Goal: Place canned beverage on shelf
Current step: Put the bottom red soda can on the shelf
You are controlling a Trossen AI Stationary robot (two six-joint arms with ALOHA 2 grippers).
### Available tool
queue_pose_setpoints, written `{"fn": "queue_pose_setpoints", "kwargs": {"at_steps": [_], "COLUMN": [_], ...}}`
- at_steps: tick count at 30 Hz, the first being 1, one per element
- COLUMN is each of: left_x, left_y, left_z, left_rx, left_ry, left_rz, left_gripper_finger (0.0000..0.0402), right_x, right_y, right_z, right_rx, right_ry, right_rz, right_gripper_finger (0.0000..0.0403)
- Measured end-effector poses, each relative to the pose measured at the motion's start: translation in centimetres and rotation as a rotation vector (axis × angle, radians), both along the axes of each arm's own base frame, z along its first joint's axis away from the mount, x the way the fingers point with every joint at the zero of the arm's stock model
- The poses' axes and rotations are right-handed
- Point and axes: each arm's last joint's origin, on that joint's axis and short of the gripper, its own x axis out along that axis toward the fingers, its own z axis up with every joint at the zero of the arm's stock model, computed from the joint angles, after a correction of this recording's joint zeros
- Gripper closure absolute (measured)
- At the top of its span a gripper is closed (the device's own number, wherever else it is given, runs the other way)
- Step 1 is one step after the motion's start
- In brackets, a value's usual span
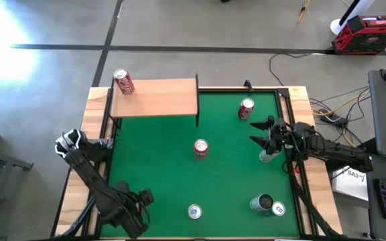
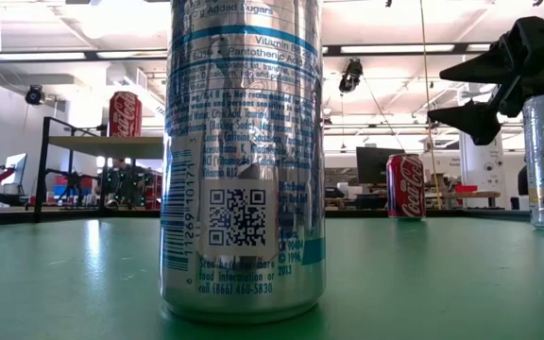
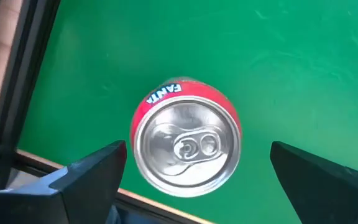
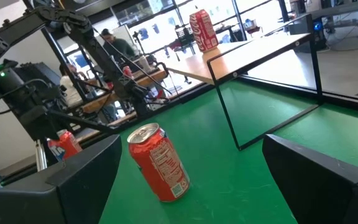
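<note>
1. Cans: one red can (image 1: 123, 82) already stands on the shelf (image 1: 156, 98), at its far-left corner; most of the board is bare.
2. Remaining work, as judged: seven cans stand or lie on the green mat (image 1: 153, 167) and none is gripped.
3. Right gripper (image 1: 265, 136) hovers with fingers spread and empty. A silver can (image 1: 267, 156) stands directly below it, a red can (image 1: 246, 109) just beyond it, and a centre can (image 1: 200, 148) farther out ahead of its fingers, towards the shelf.
4. Left gripper (image 3: 194, 171) is parked over the near-left edge of the mat, fingers spread wide and holding nothing. A red Fanta can sits between its fingers in its wrist view, though well apart from them.
5. Near edge: a blue-and-silver can (image 1: 194, 211) stands upright; a dark can (image 1: 267, 203) lies tipped.
6. Surface: mat inside a wood table (image 1: 313, 174) frame.
7. Room: grey floor, cables, a red toolbox (image 1: 368, 33); people stand beyond the table.
</note>
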Motion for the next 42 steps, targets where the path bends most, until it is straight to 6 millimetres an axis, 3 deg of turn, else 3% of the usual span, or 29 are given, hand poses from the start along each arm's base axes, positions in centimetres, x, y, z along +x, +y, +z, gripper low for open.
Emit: {"fn": "queue_pose_setpoints", "kwargs": {"at_steps": [14,21,29,42], "left_x": [-0.2,-0.1,-0.1,-0.3], "left_y": [-0.4,-0.5,-0.4,-0.3], "left_z": [-0.9,-2.5,-2.7,-2.6], "left_rx": [-0.014,-0.034,-0.038,-0.028], "left_ry": [0.036,0.014,0.013,0.021], "left_rz": [0.104,0.132,0.145,0.147], "left_gripper_finger": [0.0038,0.0071,0.0137,0.0138], "right_x": [0.0,0.0,0.0,0.0], "right_y": [0.0,0.0,0.0,0.0], "right_z": [0.0,0.0,0.0,0.0], "right_rx": [0.000,0.000,0.000,0.000], "right_ry": [0.000,0.000,0.000,0.000], "right_rz": [0.000,0.000,0.000,0.000], "right_gripper_finger": [0.0021,0.0021,0.0021,0.0021]}}
